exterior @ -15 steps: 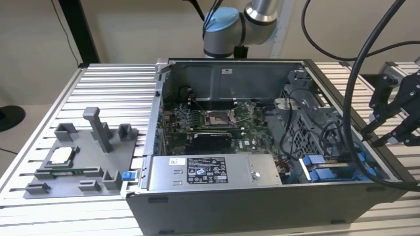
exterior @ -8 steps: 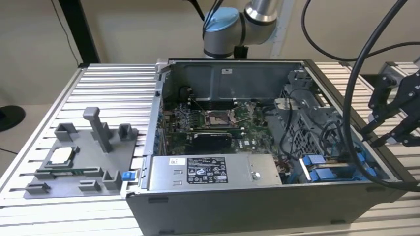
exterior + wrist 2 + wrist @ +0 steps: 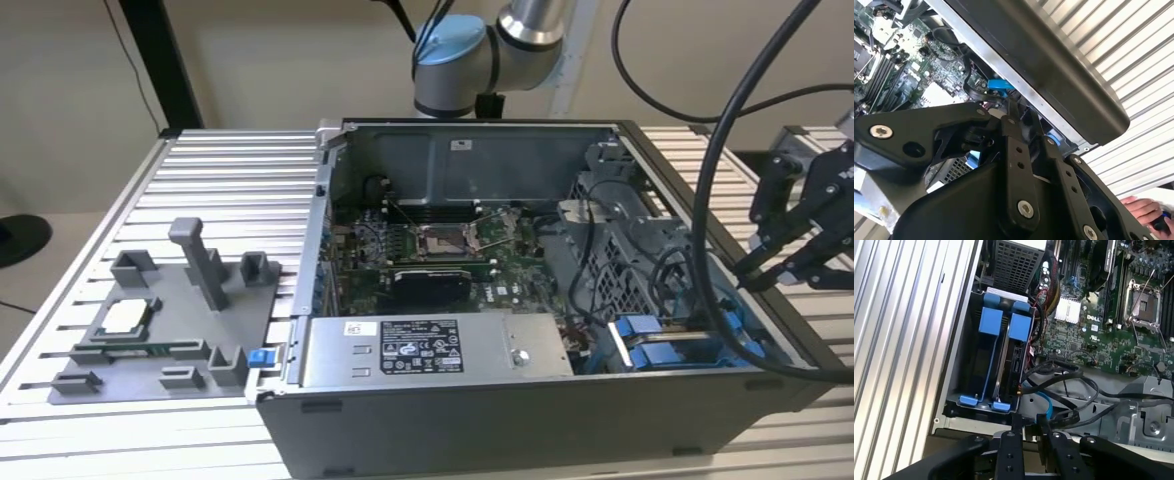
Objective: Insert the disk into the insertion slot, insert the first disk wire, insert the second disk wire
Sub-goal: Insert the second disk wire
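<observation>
Two blue-fronted carriers stand side by side in the insertion slot's cage, seen in the exterior view at the case's near right corner. The carrier nearer the motherboard holds the disk, edge-on. My gripper hangs just off the cage's far end, above the case's right wall in the exterior view. Its fingers stand close together. A blue disk wire runs up to the fingertips, and its blue connector sits at their tip in the second wrist view. Black wires loop beside it.
The open computer case lies on a ribbed aluminium table, with motherboard and power supply inside. A grey fixture tray sits at the exterior view's left. Thick black cables hang near the gripper. A person's hand shows beside the table.
</observation>
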You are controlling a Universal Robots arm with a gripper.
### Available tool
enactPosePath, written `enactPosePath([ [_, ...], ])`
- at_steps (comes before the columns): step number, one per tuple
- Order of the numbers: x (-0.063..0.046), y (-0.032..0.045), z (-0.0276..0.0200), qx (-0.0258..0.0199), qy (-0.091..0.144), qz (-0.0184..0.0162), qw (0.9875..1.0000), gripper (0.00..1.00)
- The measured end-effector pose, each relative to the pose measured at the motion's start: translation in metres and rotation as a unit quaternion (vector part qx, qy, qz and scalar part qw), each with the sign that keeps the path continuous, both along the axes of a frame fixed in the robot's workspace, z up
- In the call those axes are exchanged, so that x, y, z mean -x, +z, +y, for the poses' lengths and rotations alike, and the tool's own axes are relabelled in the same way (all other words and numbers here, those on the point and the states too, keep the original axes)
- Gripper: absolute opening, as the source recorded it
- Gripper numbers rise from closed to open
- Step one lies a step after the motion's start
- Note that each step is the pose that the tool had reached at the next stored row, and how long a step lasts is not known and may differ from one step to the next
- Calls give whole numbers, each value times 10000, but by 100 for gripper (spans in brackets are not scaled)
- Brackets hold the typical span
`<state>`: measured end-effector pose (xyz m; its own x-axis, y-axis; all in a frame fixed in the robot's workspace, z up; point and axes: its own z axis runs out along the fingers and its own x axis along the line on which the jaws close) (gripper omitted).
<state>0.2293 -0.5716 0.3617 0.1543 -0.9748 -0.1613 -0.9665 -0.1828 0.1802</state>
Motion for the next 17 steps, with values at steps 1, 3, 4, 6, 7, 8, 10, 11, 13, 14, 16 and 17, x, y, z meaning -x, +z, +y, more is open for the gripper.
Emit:
enactPosePath([
  [1,0,1,0,-1,-9,1,10000,0],
  [3,0,1,0,-5,-28,7,10000,0],
  [4,1,1,0,-7,-37,13,10000,0],
  [6,1,0,0,-10,-52,28,10000,0],
  [7,0,0,1,-11,-58,34,10000,0],
  [8,1,0,1,-11,-62,40,10000,0],
  [10,1,1,0,-12,-62,44,10000,0],
  [11,0,0,0,-13,-62,45,10000,0],
  [13,0,1,0,-14,-62,45,10000,0],
  [14,0,1,0,-14,-62,45,10000,0],
  [16,-1,0,-1,-15,-61,45,10000,0],
  [17,-6,0,-4,-17,-61,45,10000,0],
])
